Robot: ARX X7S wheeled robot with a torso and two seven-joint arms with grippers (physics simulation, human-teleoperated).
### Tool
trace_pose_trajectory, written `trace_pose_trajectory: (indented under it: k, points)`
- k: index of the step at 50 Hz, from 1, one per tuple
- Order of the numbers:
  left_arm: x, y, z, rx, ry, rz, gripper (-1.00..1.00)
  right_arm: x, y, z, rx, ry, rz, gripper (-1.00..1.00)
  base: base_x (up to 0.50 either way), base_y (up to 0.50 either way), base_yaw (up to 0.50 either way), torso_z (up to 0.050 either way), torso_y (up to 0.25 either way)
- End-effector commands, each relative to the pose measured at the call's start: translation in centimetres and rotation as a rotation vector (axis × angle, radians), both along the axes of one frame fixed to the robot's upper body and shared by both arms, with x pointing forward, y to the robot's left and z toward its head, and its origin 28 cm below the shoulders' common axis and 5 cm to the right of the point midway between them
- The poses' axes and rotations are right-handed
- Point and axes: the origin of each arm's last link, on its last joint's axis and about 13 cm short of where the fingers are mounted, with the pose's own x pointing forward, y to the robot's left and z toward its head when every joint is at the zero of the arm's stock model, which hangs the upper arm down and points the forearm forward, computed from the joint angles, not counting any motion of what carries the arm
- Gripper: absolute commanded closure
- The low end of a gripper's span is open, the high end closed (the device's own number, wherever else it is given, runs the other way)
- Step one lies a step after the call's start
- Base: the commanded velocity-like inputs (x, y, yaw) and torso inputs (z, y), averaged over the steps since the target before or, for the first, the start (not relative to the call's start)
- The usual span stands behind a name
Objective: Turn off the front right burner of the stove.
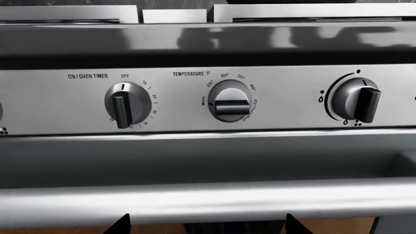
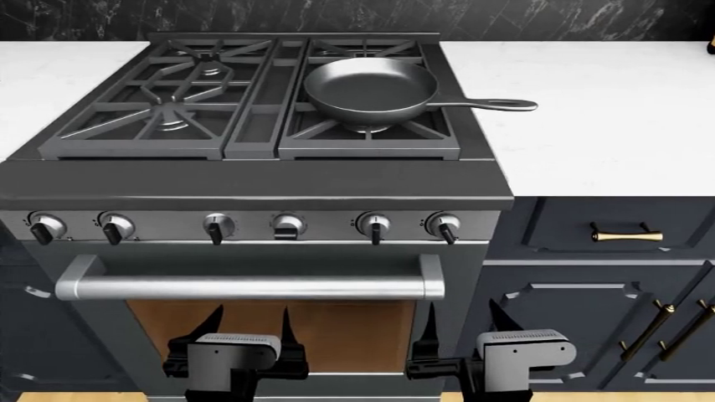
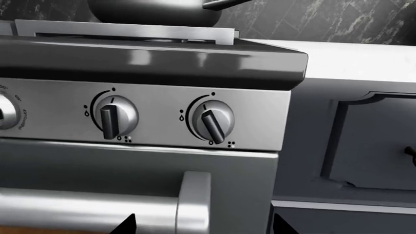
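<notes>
The left gripper hangs with its fingers spread, grasping nothing, low before the stove and beneath its bar handle. The right gripper hangs likewise released. Up and ahead of it, the front right burner sits under the skillet; the rightmost knob is tilted.

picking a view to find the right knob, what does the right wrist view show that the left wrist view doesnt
Only the right wrist view shows the end knob, tilted off vertical, the skillet's underside, the white counter and a navy cabinet. Only the left wrist view shows the timer knob and the whole temperature knob. Both show the stove's front, its bar handle and the upright burner knob next to the end one.
</notes>
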Motion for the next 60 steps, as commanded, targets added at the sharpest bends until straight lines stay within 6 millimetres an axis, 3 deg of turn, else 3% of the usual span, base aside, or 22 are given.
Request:
trace_pose_trajectory:
  k: [1,41,48,53,60]
  points:
    - [0.0,0.0,0.0,0.0,0.001,-0.002,-1.0,0.1,-0.1,0.0,0.008,-0.002,-0.019,-1.0,0.0,0.0,0.0,0.0,0.0]
    - [0.0,0.0,0.0,-0.001,0.002,-0.006,-1.0,0.1,-0.1,0.1,0.026,-0.007,-0.021,-1.0,0.08,0.0,0.0,0.0,0.0]
    - [-0.4,0.0,0.3,-0.008,-0.004,-0.001,-1.0,0.0,0.3,1.1,0.068,-0.002,-0.057,-1.0,0.0,0.0,0.0,0.0,0.0]
    - [-0.5,0.0,0.6,-0.018,-0.014,0.0,-1.0,1.2,0.4,2.3,0.005,-0.004,-0.072,-1.0,0.0,0.0,0.0,0.0,0.0]
    - [-0.6,0.0,0.8,-0.023,-0.024,0.002,-1.0,3.7,-0.2,2.1,-0.197,-0.004,-0.044,-1.0,0.0,0.0,0.0,0.0,0.0]
